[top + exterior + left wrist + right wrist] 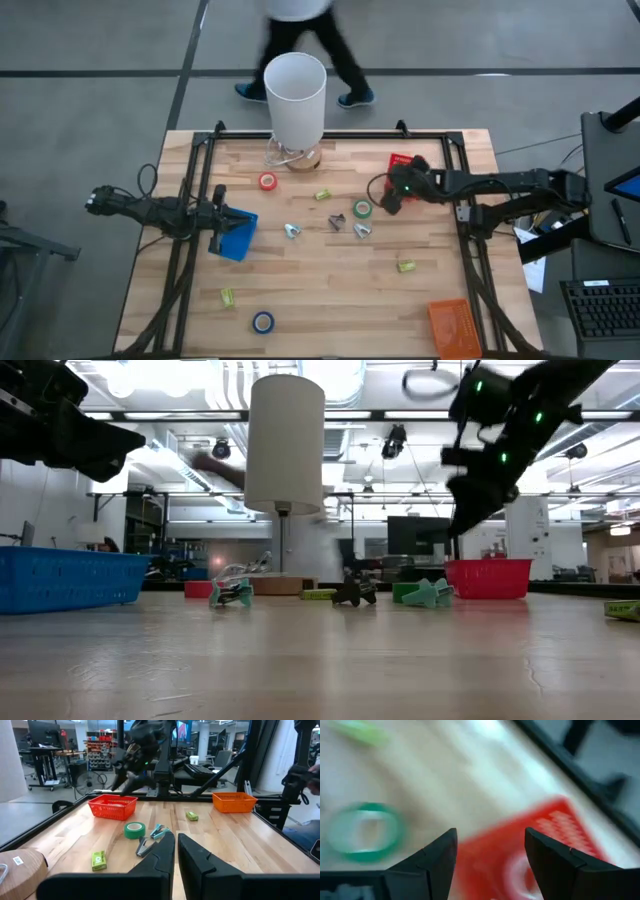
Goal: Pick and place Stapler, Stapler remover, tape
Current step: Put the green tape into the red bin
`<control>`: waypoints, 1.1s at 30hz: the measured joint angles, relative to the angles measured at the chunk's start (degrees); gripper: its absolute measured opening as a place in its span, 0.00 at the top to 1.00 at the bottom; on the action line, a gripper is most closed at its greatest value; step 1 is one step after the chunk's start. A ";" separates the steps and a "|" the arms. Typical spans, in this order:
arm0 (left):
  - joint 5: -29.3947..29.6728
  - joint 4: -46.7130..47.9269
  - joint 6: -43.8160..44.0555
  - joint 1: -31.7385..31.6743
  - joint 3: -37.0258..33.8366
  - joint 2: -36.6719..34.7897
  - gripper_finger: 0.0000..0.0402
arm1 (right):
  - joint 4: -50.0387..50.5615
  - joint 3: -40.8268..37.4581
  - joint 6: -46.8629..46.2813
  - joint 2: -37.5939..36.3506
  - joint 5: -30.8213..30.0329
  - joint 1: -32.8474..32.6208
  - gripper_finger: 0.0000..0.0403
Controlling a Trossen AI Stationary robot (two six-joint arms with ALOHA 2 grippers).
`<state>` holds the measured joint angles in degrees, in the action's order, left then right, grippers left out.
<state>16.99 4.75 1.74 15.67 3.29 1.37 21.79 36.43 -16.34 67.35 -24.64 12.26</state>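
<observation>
Over the far right part of the wooden table [330, 290], the right gripper [390, 203] is hanging with its jaws parted and empty, between the small red plastic bin [401, 160] and the green ring-shaped tape roll [362, 209], and it is carrying nothing. Judging from that position, it is probably lining up on the green roll; the risk is that the fingers are coming down off-centre and nudging the light ring aside, or knocking the metal staple removers [361, 230] lying just beside it. The right wrist view is showing something pale and round inside the red bin, though what it is cannot be told. The left gripper [218, 217] is waiting at the left edge, its fingers nearly together and holding nothing, above the blue plastic bin [237, 238], whose contents are hidden. An orange plastic bin [450, 326] is sitting at the near right corner, seemingly empty. A red tape roll [267, 181] is lying near the white lamp [294, 100], a blue tape roll [263, 322] near the front edge, and small yellow-green staplers [406, 265] are lying scattered about. A person [300, 50] is walking behind the table.
</observation>
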 joint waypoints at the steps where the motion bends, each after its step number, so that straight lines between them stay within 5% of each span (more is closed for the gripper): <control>1: -0.01 0.00 0.01 0.01 0.01 0.01 0.94 | -1.09 0.17 -0.02 -0.27 2.86 -1.15 0.44; 9: -0.01 0.00 -0.01 -0.01 0.01 0.00 0.94 | -4.98 2.15 2.77 3.57 15.91 -9.20 0.44; 17: -0.01 0.00 0.01 0.00 0.02 0.00 0.94 | -11.54 2.71 6.38 13.23 15.65 -14.78 0.46; 33: 0.02 0.00 0.00 0.01 0.02 0.02 0.94 | -13.58 6.41 3.98 25.40 9.47 -10.79 0.56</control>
<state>17.01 4.75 1.74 15.67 3.31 1.39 8.21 42.83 -12.36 92.75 -15.17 1.47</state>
